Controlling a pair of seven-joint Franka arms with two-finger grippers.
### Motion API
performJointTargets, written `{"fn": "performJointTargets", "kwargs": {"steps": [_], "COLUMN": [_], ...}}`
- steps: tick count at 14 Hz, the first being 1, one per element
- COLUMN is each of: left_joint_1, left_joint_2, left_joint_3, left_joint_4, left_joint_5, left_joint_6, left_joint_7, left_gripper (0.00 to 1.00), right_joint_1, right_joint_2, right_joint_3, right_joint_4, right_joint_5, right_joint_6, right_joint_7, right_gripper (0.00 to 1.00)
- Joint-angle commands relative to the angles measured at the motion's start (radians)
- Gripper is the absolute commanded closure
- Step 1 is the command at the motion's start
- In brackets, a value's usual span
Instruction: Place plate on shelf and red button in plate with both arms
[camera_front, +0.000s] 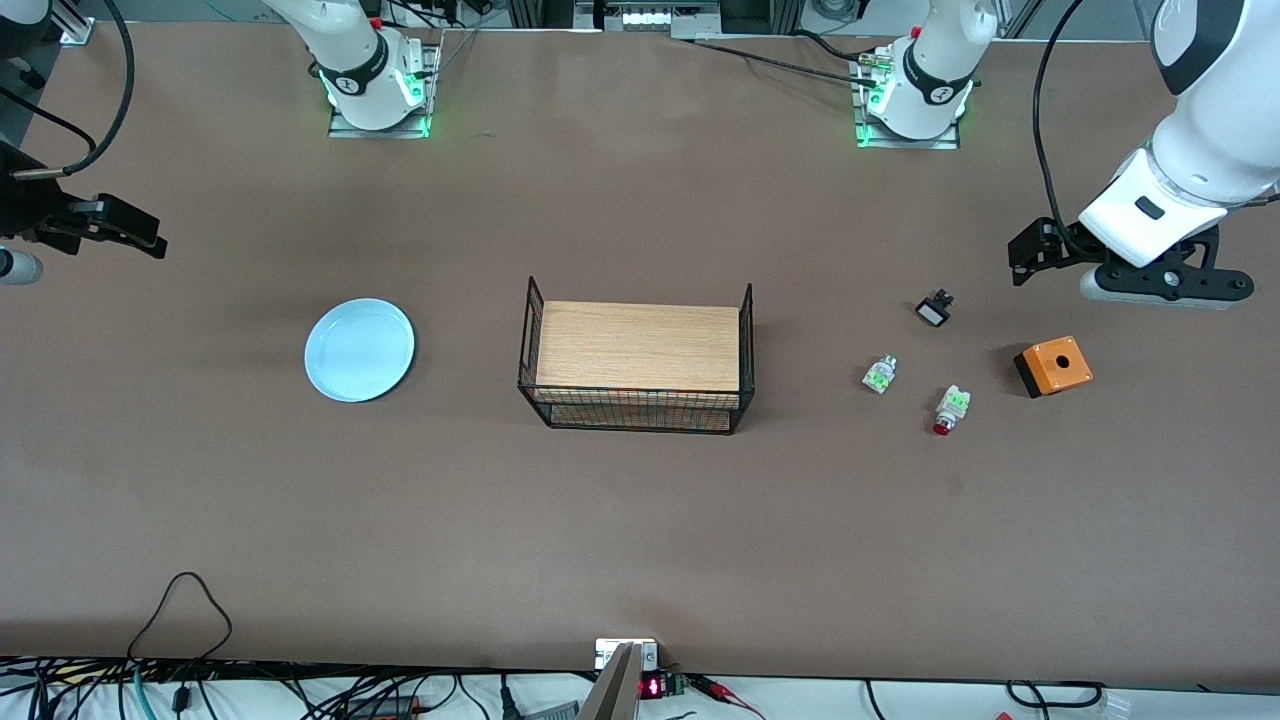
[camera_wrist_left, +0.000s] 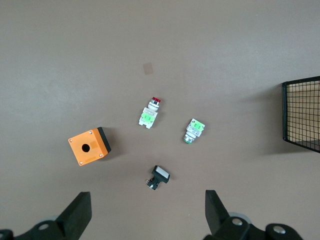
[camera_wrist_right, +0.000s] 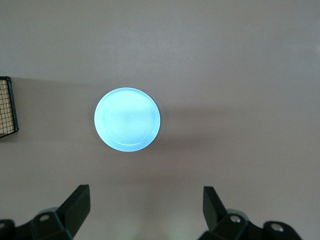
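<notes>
Progress so far looks like nil: nothing is gripped and nothing sits on the wire rack (camera_front: 636, 368). Nearest the front camera on the left arm's end of the table lies the red button (camera_front: 949, 409), on its side on the bare tabletop, red cap pointing toward the camera. Slightly farther off are a similar white-green part (camera_front: 879, 374) without a red cap, toward the rack, and an orange box (camera_front: 1053, 366); farther still, a small black-and-white button (camera_front: 934, 309). The plate (camera_front: 360, 349) rests flat on the table toward the right arm's end, well apart from the rack. Left gripper (camera_wrist_left: 148, 212) hangs over the table just past the small parts, fingers spread wide, holding nothing. Right gripper (camera_wrist_right: 146, 210) hangs high near the plate's end of the table, likewise wide open and empty. Judgement: both pickups and both placements remain to be done.
</notes>
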Motion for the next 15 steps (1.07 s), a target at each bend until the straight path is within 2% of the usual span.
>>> {"fn": "performJointTargets", "kwargs": {"steps": [1, 4, 6, 11, 15], "left_joint_1": [-0.006, -0.006, -0.006, -0.006, -0.006], "left_joint_2": [0.011, 0.011, 0.011, 0.011, 0.010], "left_joint_3": [0.002, 0.002, 0.002, 0.002, 0.002], "left_joint_4": [0.026, 0.026, 0.026, 0.026, 0.026], "left_joint_5": [0.019, 0.019, 0.019, 0.019, 0.019], "left_joint_6": [-0.019, -0.019, -0.019, -0.025, -0.031], "left_joint_7": [0.013, 0.014, 0.013, 0.014, 0.013], "left_gripper": [0.00, 0.00, 0.00, 0.00, 0.00], "right_joint_1": [0.013, 0.014, 0.024, 0.056, 0.103], "right_joint_2": [-0.020, -0.007, 0.034, 0.135, 0.219], "right_joint_3": [-0.012, -0.010, -0.010, -0.010, -0.009], "right_joint_4": [-0.016, -0.011, -0.025, -0.163, -0.195], "right_joint_5": [0.015, 0.015, 0.012, 0.010, 0.012], "right_joint_6": [-0.006, 0.004, 0.023, 0.286, 0.353], "right_joint_7": [0.010, 0.021, 0.022, 0.045, 0.174], "right_gripper": [0.00, 0.00, 0.00, 0.00, 0.00]}}
